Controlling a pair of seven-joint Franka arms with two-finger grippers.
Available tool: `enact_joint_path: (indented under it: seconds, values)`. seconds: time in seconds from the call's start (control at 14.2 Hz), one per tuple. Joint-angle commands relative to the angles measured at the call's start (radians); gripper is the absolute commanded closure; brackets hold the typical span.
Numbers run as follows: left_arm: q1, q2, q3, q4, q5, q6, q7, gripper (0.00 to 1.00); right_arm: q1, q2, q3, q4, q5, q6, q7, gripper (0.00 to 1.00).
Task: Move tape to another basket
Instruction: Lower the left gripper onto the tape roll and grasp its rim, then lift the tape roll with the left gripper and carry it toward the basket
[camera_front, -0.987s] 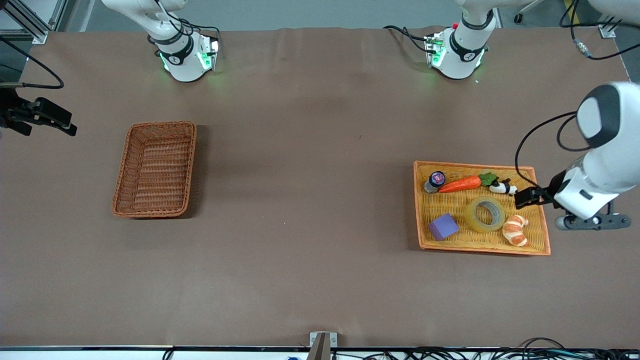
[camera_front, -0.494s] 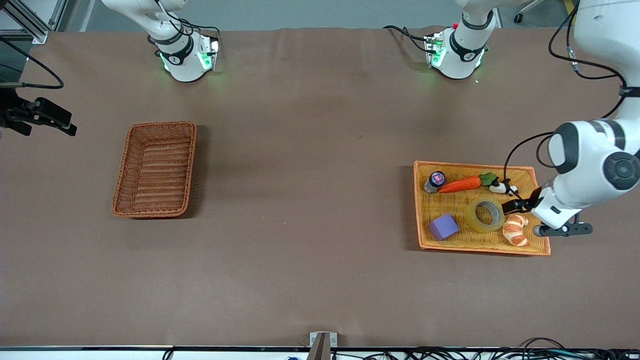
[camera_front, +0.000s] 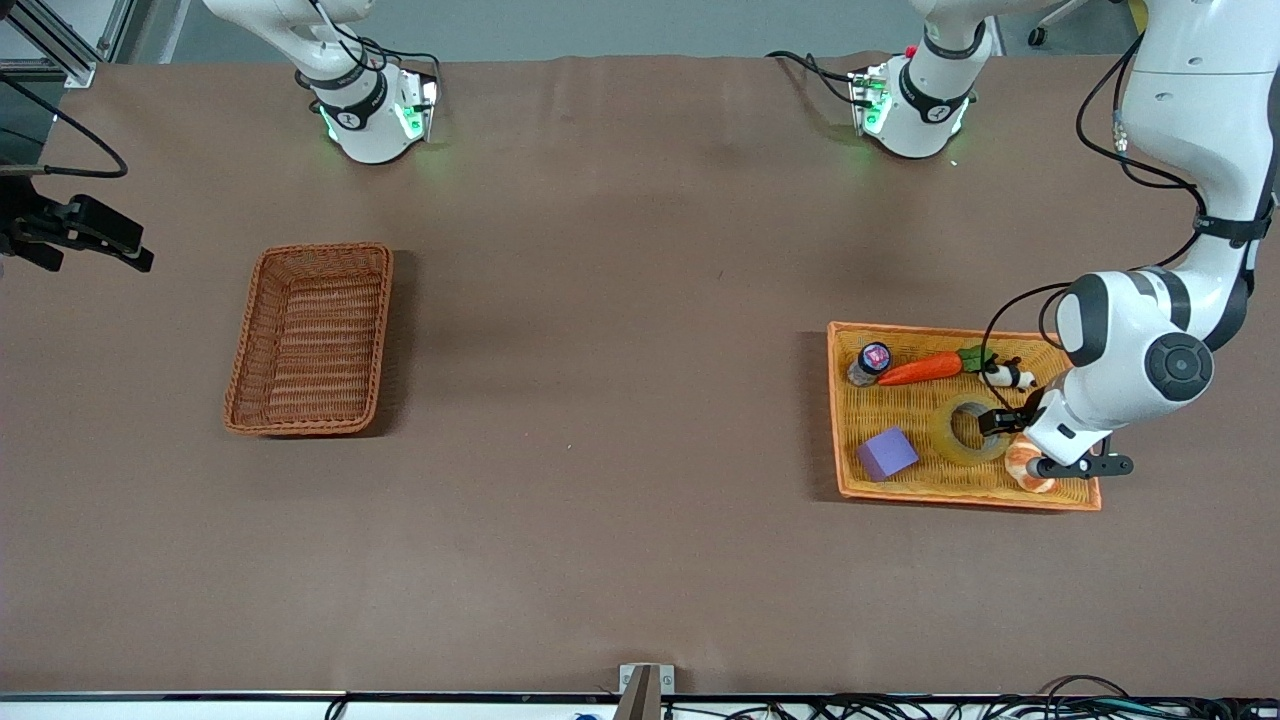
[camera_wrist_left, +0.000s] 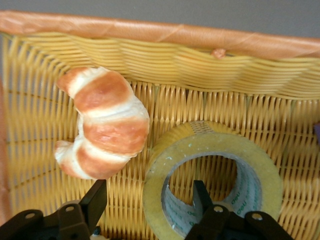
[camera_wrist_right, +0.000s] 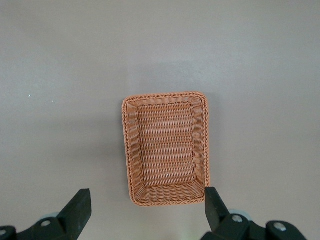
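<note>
The tape, a yellowish ring with a grey core, lies flat in the yellow-orange tray. My left gripper is low over it and open. In the left wrist view one finger is inside the ring's hole and the other is outside its wall, so the jaws straddle the tape and have begun to close. The dark reddish-brown basket stands empty toward the right arm's end of the table. My right gripper waits open and empty high over the table beside the basket.
A croissant lies in the tray right beside the tape, close to the outer finger. The tray also holds a purple block, a carrot, a small panda figure and a small jar. The tray rim is near.
My left gripper has moved from the tray's edge over to the tape and come down around its wall. The right arm, tape and basket have not moved.
</note>
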Motion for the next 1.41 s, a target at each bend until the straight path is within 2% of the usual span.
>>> enact_joint_path:
  seconds: [0.0,0.21,0.35,0.49,0.56,0.71,0.85,1.06,1.2,1.34]
  values:
    - [0.001,0.019,-0.005,0.007,0.009,0.016,-0.017,0.51,-0.008,-0.005,0.003,0.002,0.012,-0.007,-0.015,0.0]
    - [-0.004,0.01,-0.012,0.01,0.009,0.007,-0.018,0.86,-0.008,-0.005,0.001,0.002,0.012,-0.007,-0.015,0.0]
    - [0.001,-0.041,-0.016,0.013,0.009,-0.001,0.002,0.96,-0.008,-0.005,0.001,0.002,0.012,-0.007,-0.015,0.0]
    - [-0.005,-0.128,-0.099,0.036,0.004,-0.113,-0.02,0.96,-0.008,-0.005,0.003,0.002,0.012,-0.007,-0.015,0.0]
    - [-0.009,-0.156,-0.137,0.083,0.004,-0.192,-0.043,0.96,-0.008,-0.005,0.001,0.002,0.012,-0.007,-0.015,0.0]
    - [-0.018,-0.151,-0.226,0.221,0.006,-0.365,-0.124,0.96,-0.008,-0.005,0.003,0.002,0.012,-0.007,-0.015,0.0]
    - [-0.07,-0.138,-0.301,0.281,0.013,-0.434,-0.254,0.96,-0.008,-0.005,0.003,0.002,0.012,-0.007,-0.015,0.0]
    - [-0.279,-0.09,-0.306,0.315,0.026,-0.426,-0.524,0.96,-0.008,-0.003,0.003,0.002,0.012,-0.007,-0.015,0.0]
    - [-0.378,-0.015,-0.305,0.408,0.032,-0.426,-0.659,0.97,-0.008,-0.005,0.001,0.002,0.012,-0.007,-0.015,0.0]
    - [-0.444,0.066,-0.305,0.488,0.027,-0.423,-0.69,0.98,-0.008,-0.005,0.001,0.002,0.012,-0.007,-0.015,0.0]
